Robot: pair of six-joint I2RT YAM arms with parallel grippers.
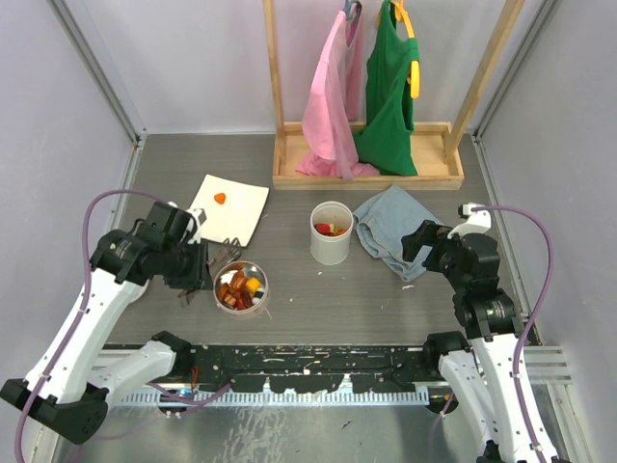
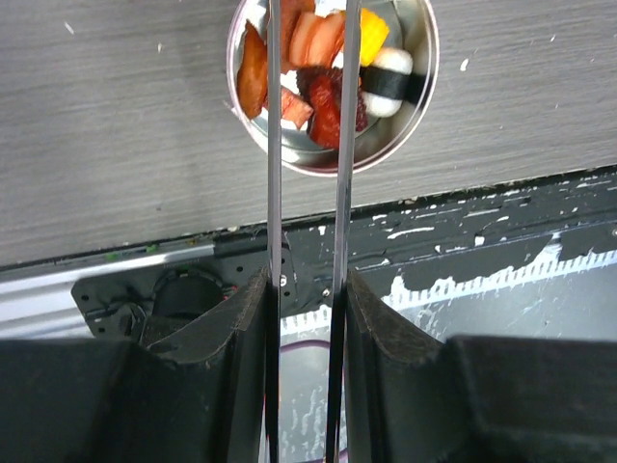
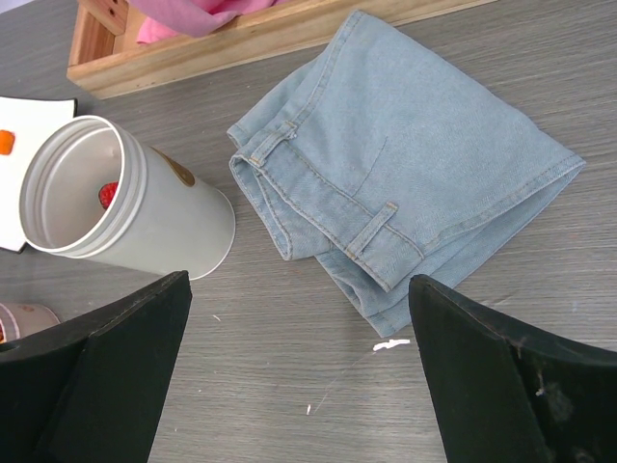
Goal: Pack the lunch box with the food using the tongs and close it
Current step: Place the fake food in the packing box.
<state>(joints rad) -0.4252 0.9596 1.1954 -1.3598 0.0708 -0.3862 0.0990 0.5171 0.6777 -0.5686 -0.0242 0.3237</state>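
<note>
The lunch box stands open in two round parts: a shallow metal tray (image 1: 241, 286) (image 2: 422, 72) and a tall white tub (image 1: 331, 241) (image 3: 174, 227). The tray holds several pieces of food (image 2: 323, 92) in red, orange and brown. Several pieces lie in the tub. An orange piece (image 1: 220, 199) sits on the white plate (image 1: 241, 217). My left gripper (image 1: 193, 268) (image 2: 307, 280) is shut on the tongs (image 2: 273, 174), whose two arms reach over the tray; their tips show just behind it. My right gripper (image 1: 421, 243) (image 3: 299, 282) hangs open and empty near the tub.
Folded blue jeans (image 1: 390, 227) (image 3: 405, 164) lie right of the tub, just beyond my right gripper. A wooden rack (image 1: 362, 164) with pink and green garments stands at the back. The black rail (image 2: 482, 251) of the arm bases runs just below the tray.
</note>
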